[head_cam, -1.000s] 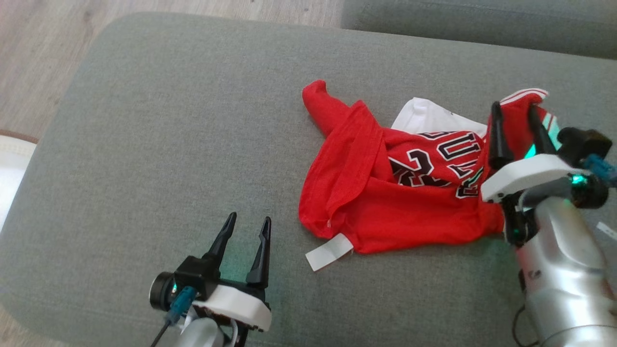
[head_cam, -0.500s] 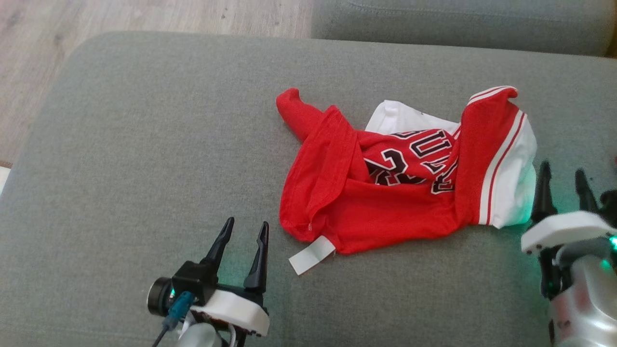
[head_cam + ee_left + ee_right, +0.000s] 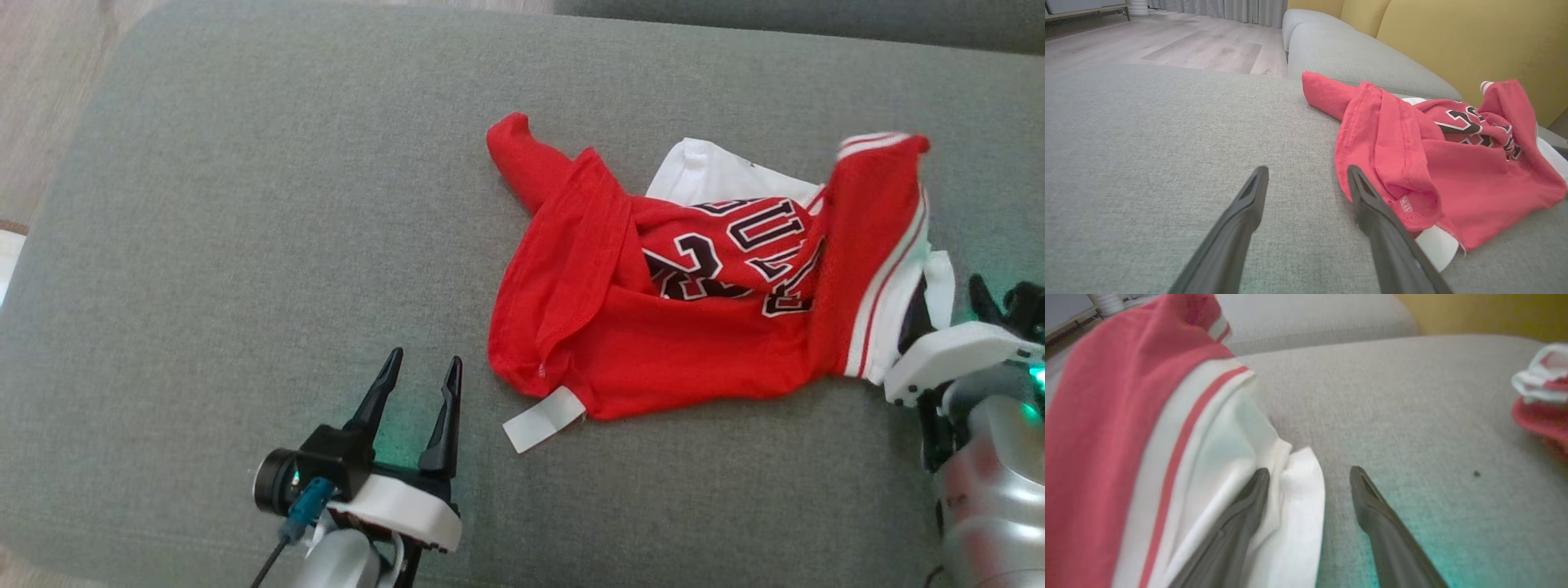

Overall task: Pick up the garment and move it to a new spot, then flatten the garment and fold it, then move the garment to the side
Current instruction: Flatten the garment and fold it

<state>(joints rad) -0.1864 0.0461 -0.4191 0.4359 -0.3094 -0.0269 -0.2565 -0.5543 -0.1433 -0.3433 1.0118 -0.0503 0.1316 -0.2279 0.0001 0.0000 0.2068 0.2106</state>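
The garment (image 3: 686, 327) is a red jersey with black-and-white lettering, white panels and a white tag, lying crumpled on the grey cushion (image 3: 245, 204). My left gripper (image 3: 424, 361) stands open, just left of the garment's near corner and apart from it. The left wrist view shows the garment (image 3: 1453, 171) beside my left gripper (image 3: 1307, 169). My right gripper (image 3: 947, 290) is open at the garment's right edge. In the right wrist view a white flap of the garment (image 3: 1147, 416) lies between the spread fingers of the right gripper (image 3: 1310, 470).
Wooden floor (image 3: 49, 82) lies beyond the cushion's left edge. A second grey cushion (image 3: 1351, 57) and a yellow backrest (image 3: 1474, 36) stand behind. Another red-and-white cloth (image 3: 1541, 400) lies to the right of the right gripper.
The right gripper has drawn back from over the garment to its right edge, where the white flap now lies between its fingers. The camera shifted. The left gripper has stayed put.
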